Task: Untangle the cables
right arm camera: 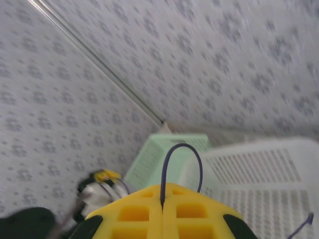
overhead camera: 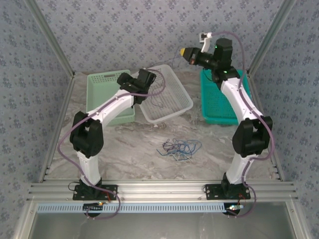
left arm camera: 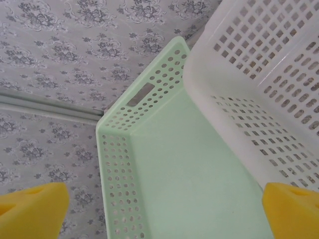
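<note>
Several thin cables [overhead camera: 179, 148], blue and dark, lie in a loose tangle on the marbled worktop [overhead camera: 129, 149], on the arm-base side of the white basket [overhead camera: 174, 84] and clear of it. One thin dark strand [overhead camera: 158, 103] lies curled inside the white basket. A pale green basket [overhead camera: 102, 94] sits right against the white basket, which overlaps its edge. A teal basket [overhead camera: 219, 107] stands near the white basket on its other side.

The left jaws hang just above the place where the white basket meets the green one. They are spread wide and hold nothing, and their yellow pads [left arm camera: 35, 211] sit at the two lower corners of the left wrist view.

The right jaws are raised high above the far corner of the white basket. They are pressed together on a dark cable [right arm camera: 182, 145], which arches up out of the slit between the yellow fingers [right arm camera: 134, 214].
</note>
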